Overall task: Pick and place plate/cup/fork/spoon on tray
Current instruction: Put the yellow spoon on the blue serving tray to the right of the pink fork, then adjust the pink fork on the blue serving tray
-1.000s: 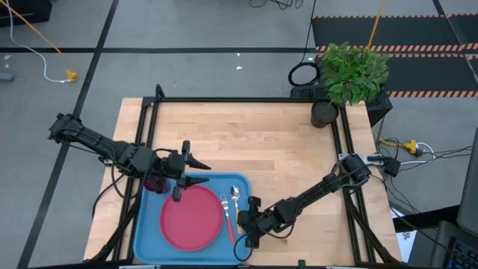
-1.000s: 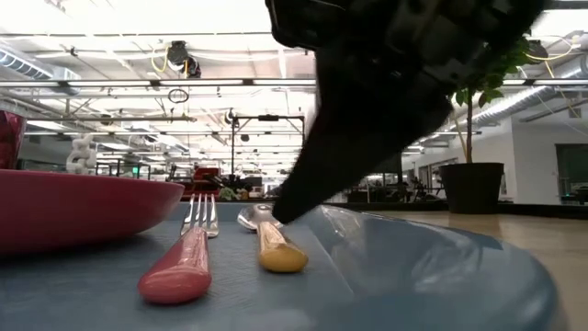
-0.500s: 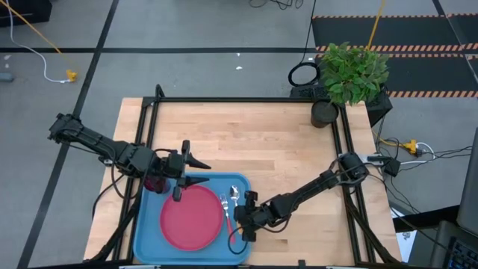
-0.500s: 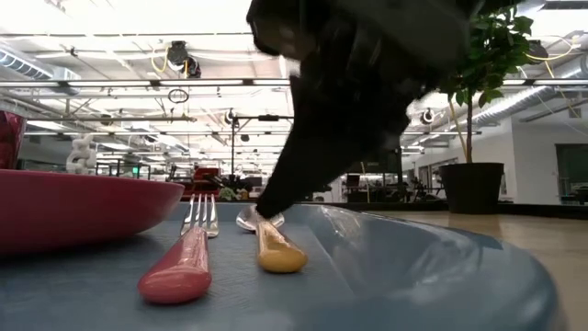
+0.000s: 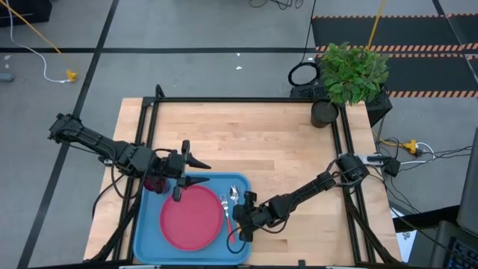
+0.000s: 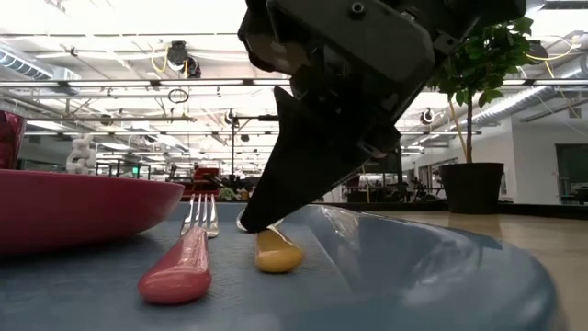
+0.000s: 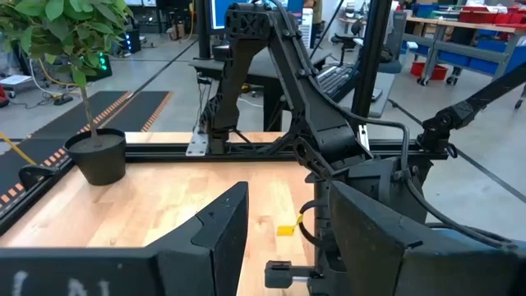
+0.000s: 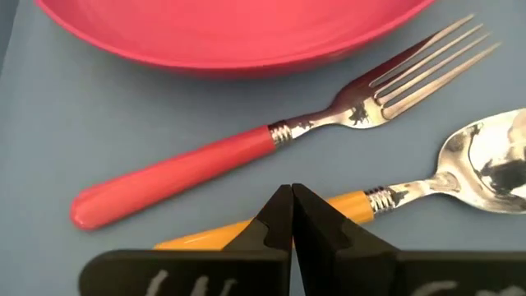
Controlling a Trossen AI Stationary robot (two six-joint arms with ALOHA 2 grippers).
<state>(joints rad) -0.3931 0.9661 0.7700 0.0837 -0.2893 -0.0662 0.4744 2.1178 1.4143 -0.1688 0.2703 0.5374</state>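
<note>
The light blue tray (image 5: 149, 232) lies at the table's near left. On it lie the pink-red plate (image 5: 192, 217), the red-handled fork (image 5: 225, 213) and, to its right, the orange-handled spoon (image 5: 234, 196), both pointing away from the near edge. My right gripper (image 5: 239, 221) is shut, its tip down on the spoon. The dark red cup (image 5: 154, 183) stands at the tray's far left corner, partly hidden under my left arm. My left gripper (image 5: 203, 173) hovers open over the tray's far rim, nothing between its fingers. My right gripper touches the spoon's orange handle (image 8: 349, 205) with its shut fingertips (image 8: 292, 197), close to the metal neck. The fingers slant down onto it from the table's right and near side (image 6: 253, 221). The spoon lies flat on the tray floor beside the fork (image 8: 246, 160).
A potted plant (image 5: 351, 75) stands at the table's far right corner. Black frame rails (image 5: 246, 99) run along the table's far and side edges. Bare wooden tabletop (image 5: 284, 149) lies beyond and to the right of the tray.
My right gripper, shut throughout, has moved toward the table's left edge and sunk a little, coming from over the tray's right rim down onto the spoon's handle.
</note>
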